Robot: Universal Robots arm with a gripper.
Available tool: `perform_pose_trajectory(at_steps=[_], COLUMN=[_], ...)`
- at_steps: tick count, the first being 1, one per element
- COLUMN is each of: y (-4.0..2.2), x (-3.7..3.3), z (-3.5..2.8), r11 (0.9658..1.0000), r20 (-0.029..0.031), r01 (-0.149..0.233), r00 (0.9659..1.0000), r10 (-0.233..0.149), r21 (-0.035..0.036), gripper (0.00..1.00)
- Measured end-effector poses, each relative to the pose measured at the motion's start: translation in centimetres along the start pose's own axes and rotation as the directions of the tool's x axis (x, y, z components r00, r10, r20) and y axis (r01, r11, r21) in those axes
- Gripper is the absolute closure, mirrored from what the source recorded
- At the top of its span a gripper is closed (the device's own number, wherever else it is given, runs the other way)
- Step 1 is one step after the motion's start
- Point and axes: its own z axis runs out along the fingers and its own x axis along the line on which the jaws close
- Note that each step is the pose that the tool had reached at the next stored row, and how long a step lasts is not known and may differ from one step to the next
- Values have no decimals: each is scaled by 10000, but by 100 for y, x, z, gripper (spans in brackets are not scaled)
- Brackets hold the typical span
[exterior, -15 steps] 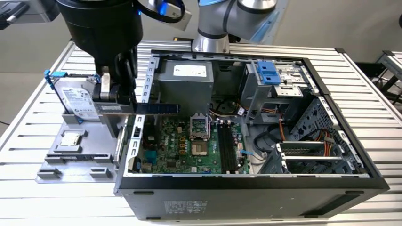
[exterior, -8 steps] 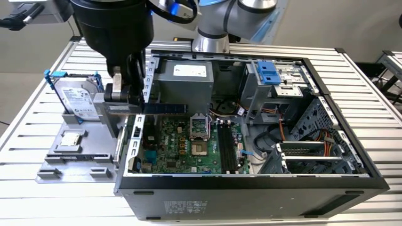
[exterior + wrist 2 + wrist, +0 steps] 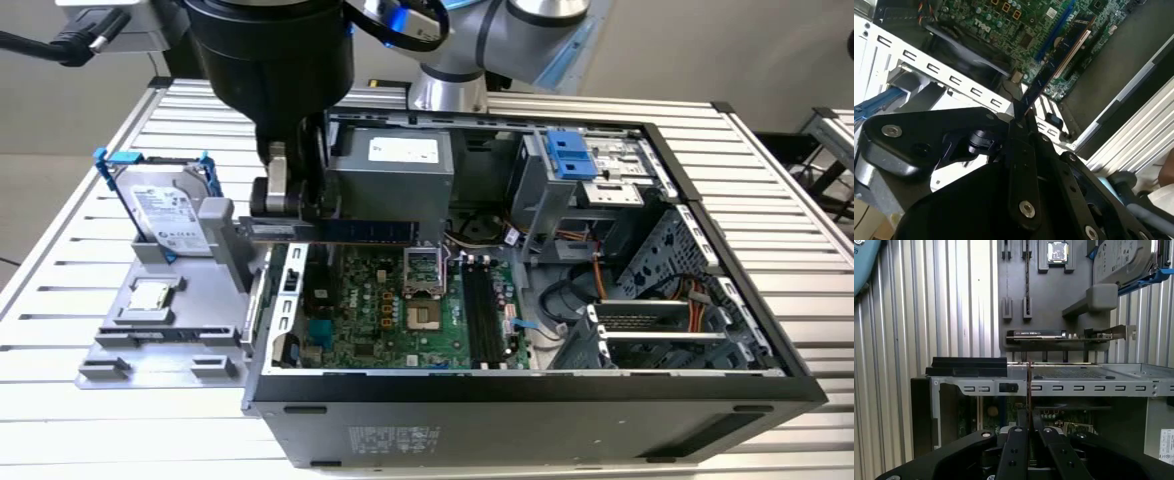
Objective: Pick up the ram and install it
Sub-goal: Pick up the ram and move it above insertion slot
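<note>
Gripper [image 3: 296,222] pinching ram [image 3: 371,229] by one end, stick level over motherboard [image 3: 387,300] — and across case wall [image 3: 256,330]

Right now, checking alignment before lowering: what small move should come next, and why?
Probably shift toward the exterior view's right: the gripper holds the ram above the board, while the long black slots lie farther that way.

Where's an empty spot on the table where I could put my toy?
Bare slatted table borders the gray tray on the exterior view's left, and more lies right of the computer case. It's crowded between the tray's hard drive and the case, where the gripper holds the ram.
</note>
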Motion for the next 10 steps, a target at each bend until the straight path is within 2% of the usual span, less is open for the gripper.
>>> perform_pose_trajectory(at_steps=[10], y=[-186], x=[-4], z=[-2], r11=[10000], r20=[-1], r01=[0], r00=[10000], r10=[0], r21=[-16], gripper=[100])
